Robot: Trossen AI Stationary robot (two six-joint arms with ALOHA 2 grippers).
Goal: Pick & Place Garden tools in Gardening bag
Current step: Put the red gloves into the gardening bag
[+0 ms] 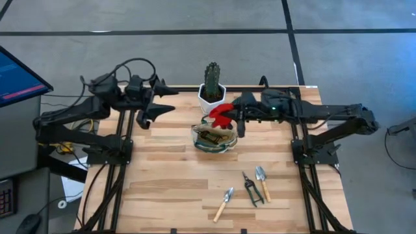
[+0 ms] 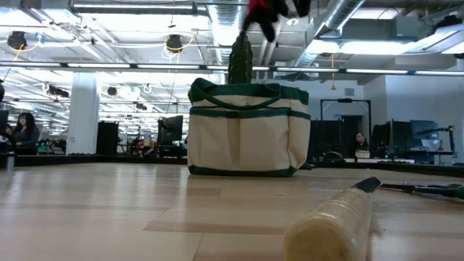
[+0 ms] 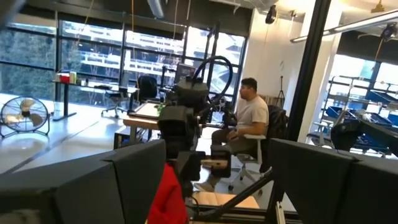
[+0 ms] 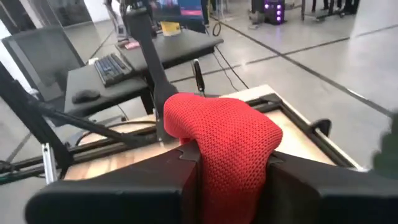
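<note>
The cream gardening bag (image 1: 213, 138) with green trim (image 2: 249, 130) stands upright on the table's middle, with tools inside it. My right gripper (image 1: 236, 118) hangs above the bag's far rim, shut on a red mesh piece (image 1: 221, 115). That piece also shows at the top of the low view (image 2: 259, 9). My left gripper (image 1: 168, 102) stands open and raised at the far left, with nothing between its fingers. Two trowels (image 1: 224, 203) (image 1: 262, 181) and dark shears (image 1: 252, 189) lie flat on the near right of the table. My right gripper pinches the red mesh piece's near end (image 4: 231, 163) between its two fingers. The fingers reach in about level from the table's right side. The piece bulges out ahead of the fingers and is lifted clear above the bag.
A green cactus (image 1: 212, 79) in a white pot (image 1: 208, 100) stands just behind the bag. A wooden handle (image 2: 330, 221) lies close in the low view. A person (image 3: 249, 124) sits in the room beyond the table. Bare wood lies to the bag's left and near side.
</note>
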